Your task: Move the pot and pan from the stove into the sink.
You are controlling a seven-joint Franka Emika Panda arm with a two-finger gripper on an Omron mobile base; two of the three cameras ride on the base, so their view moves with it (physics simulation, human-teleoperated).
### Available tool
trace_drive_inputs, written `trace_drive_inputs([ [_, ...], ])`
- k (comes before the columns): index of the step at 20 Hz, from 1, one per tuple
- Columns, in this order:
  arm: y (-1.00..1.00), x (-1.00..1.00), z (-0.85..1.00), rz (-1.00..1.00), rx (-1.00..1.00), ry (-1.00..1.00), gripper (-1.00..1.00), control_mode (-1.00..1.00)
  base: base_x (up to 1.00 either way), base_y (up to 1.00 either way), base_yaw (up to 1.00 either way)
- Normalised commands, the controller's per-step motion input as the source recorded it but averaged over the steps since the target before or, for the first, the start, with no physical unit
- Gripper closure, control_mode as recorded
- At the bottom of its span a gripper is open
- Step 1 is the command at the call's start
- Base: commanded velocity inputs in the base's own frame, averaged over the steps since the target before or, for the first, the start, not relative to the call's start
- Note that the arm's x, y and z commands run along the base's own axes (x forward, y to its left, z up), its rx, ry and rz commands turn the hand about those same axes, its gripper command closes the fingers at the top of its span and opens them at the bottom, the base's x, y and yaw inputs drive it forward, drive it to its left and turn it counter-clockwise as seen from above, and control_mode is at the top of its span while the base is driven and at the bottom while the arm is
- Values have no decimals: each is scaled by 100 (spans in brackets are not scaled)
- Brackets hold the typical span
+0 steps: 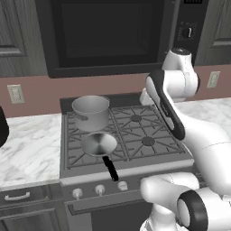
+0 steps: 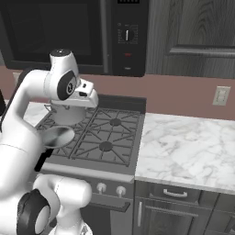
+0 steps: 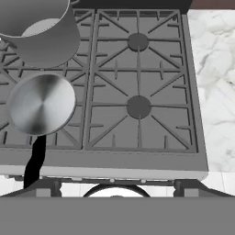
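Note:
The pot point(image 1: 91, 110) is a deep grey metal saucepan on the back left burner of the stove point(image 1: 135, 131). In front of it sits the pan point(image 1: 99, 144), shallow and silver, its long black handle point(image 1: 110, 168) reaching over the stove's front edge. From above, the pot point(image 3: 39, 32) and pan point(image 3: 41, 104) lie at the left of the stove point(image 3: 137, 73). My gripper point(image 3: 114, 190) hangs high above the stove's front, open and empty, with its fingertips point(image 3: 46, 188) far apart. My hand partly covers the pot point(image 2: 69, 114); the pan point(image 2: 57, 137) is below it. The sink is out of view.
A dark microwave point(image 1: 108, 36) hangs above the stove. White marble counter runs to the left point(image 1: 27, 144) and to the right point(image 2: 183, 147). Round knobs point(image 1: 99, 189) line the stove front. A dark object point(image 1: 2, 126) shows at the far left edge.

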Motion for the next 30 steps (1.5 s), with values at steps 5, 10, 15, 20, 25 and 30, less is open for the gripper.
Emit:
trace_drive_inputs([
  [5,14,-32,-4,4,0,0,-100,-100,0,0,0],
  [10,16,-31,-6,6,0,0,-100,-100,0,0,0],
  [15,23,-26,-7,8,0,0,-100,-100,0,0,0],
  [20,41,-18,-7,8,-1,-3,-100,-100,0,0,0],
  [25,46,-5,-11,6,0,-1,-100,-100,0,0,0],
  [30,46,-7,-13,6,0,-3,-100,-100,0,0,0],
])
